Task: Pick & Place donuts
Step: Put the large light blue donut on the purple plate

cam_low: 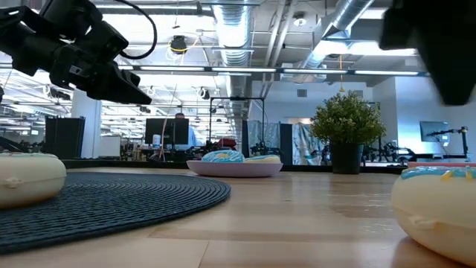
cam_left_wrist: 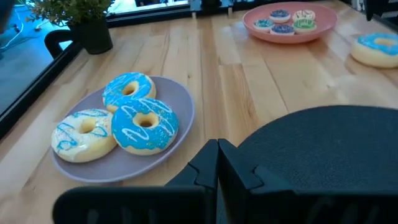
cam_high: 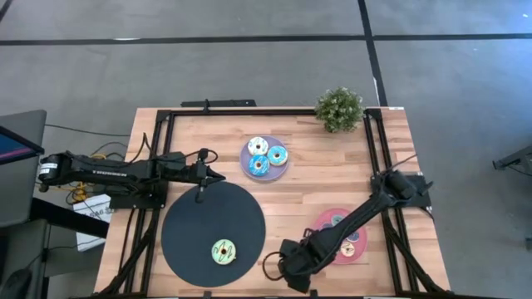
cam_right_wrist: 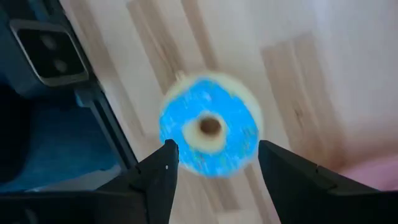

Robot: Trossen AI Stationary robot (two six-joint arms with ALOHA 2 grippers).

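flat on the bare wood near the front edge, between the black mat and the pink plate: one blue-iced donut (cam_right_wrist: 209,129), hole facing straight up, round, so no long axis to name. seen in the right wrist view just beyond the right gripper (cam_right_wrist: 214,163), ring centred between the two dark fingers (cam_right_wrist: 158,177), which stand spread narrower than the ring and apart from it; nothing pinched. in the high view mostly hidden under that gripper (cam_high: 287,264), low at the front of the table. in the low view, looming at the right edge as a cream side with a blue top (cam_low: 439,205).

on the black round mat (cam_high: 187,241): one cream donut with green icing (cam_high: 223,252), lying flat, hole up, toward the mat's front edge; in the low view only its pale side shows at the left (cam_low: 26,177).

on the lavender plate (cam_left_wrist: 124,168): three donuts lying flat, holes up, touching one another: two with full blue icing (cam_left_wrist: 145,122) (cam_left_wrist: 128,90) and one cream with blue drizzle (cam_left_wrist: 83,132). plate well to the left of and further forward than the potted plant (cam_high: 339,108) at the back of the table.

on the pink plate (cam_left_wrist: 323,28): small donuts in blue, purple and green-white, flat, close together; exact count unclear. partly covered by the right arm in the high view.

left gripper (cam_high: 200,193) hanging over the back rim of the black mat, fingers pressed together, holding nothing.
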